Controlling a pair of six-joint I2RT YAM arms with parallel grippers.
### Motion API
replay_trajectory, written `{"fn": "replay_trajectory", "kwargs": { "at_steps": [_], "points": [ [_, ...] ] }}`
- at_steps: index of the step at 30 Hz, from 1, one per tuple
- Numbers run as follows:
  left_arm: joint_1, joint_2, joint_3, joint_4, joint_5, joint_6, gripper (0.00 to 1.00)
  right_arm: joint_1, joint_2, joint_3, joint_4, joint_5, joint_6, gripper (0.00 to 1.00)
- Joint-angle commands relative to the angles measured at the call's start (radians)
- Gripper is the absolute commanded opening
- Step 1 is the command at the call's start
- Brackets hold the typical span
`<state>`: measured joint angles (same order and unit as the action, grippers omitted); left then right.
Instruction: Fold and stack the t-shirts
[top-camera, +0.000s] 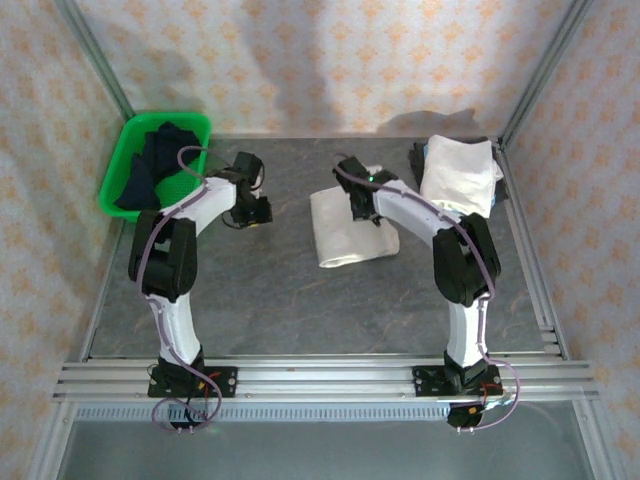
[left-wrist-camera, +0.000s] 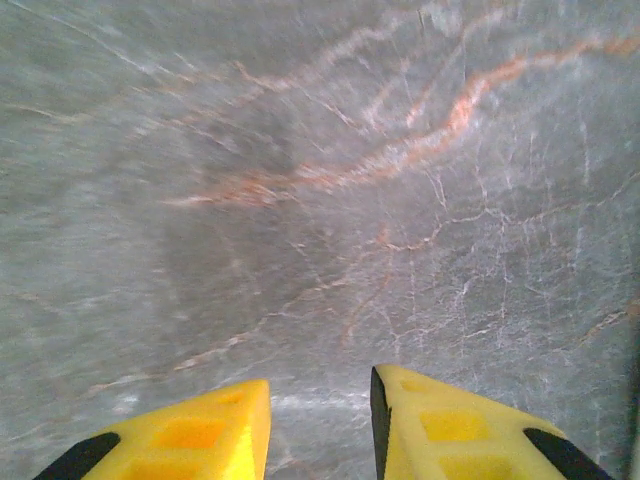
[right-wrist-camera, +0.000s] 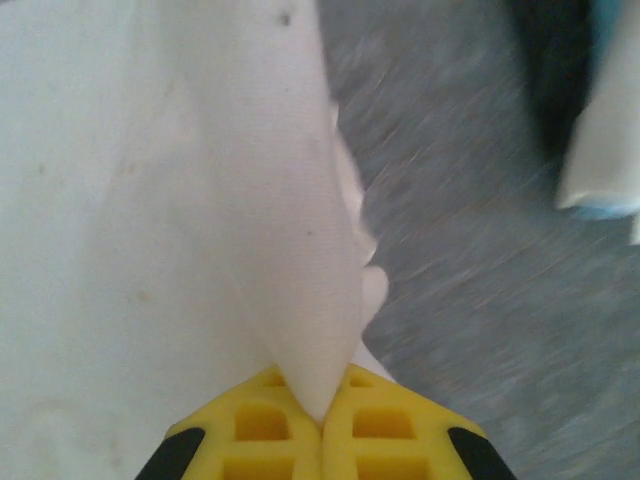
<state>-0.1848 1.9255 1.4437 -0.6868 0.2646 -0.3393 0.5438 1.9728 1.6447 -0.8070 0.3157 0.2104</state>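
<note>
One fold of the cream t-shirt (right-wrist-camera: 150, 250) is clamped in the right jaws; left jaws, narrowly parted, empty above the desk (left-wrist-camera: 300, 200).

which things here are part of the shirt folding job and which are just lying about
Part of the job:
- white t-shirt mid-table, pinched by the right tool
- folded white shirt at the far right corner

Also part of the job:
- green basket at the far left
- dark clothes inside it, with no tool on them
</note>
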Motion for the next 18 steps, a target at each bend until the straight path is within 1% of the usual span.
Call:
{"fn": "replay_trajectory", "kwargs": {
  "at_steps": [1,5,9,11,12,14,16,18],
  "points": [
    [0.014,-0.066,-0.021,-0.024,-0.036,-0.003,0.33,-0.053,0.039,0.180,-0.130,0.141,-0.202,0.00],
    [0.029,-0.083,-0.028,-0.033,-0.043,0.005,0.32,-0.093,0.116,0.441,-0.207,0.192,-0.313,0.00],
    [0.043,-0.094,-0.034,-0.038,-0.044,0.021,0.32,-0.164,0.234,0.791,-0.361,0.202,-0.359,0.00],
    [0.051,-0.097,-0.034,-0.047,-0.051,0.033,0.32,-0.197,0.289,0.945,-0.412,0.233,-0.376,0.00],
    [0.056,-0.098,-0.033,-0.053,-0.056,0.040,0.32,-0.218,0.302,0.987,-0.411,0.227,-0.388,0.00],
    [0.064,-0.099,-0.032,-0.061,-0.061,0.047,0.32,-0.263,0.306,1.016,-0.384,0.223,-0.394,0.00],
    [0.072,-0.103,-0.034,-0.063,-0.060,0.055,0.32,-0.318,0.301,1.011,-0.356,0.181,-0.383,0.00],
    [0.075,-0.104,-0.037,-0.066,-0.062,0.062,0.32,-0.368,0.305,1.008,-0.336,0.167,-0.356,0.00]
  ]
}}
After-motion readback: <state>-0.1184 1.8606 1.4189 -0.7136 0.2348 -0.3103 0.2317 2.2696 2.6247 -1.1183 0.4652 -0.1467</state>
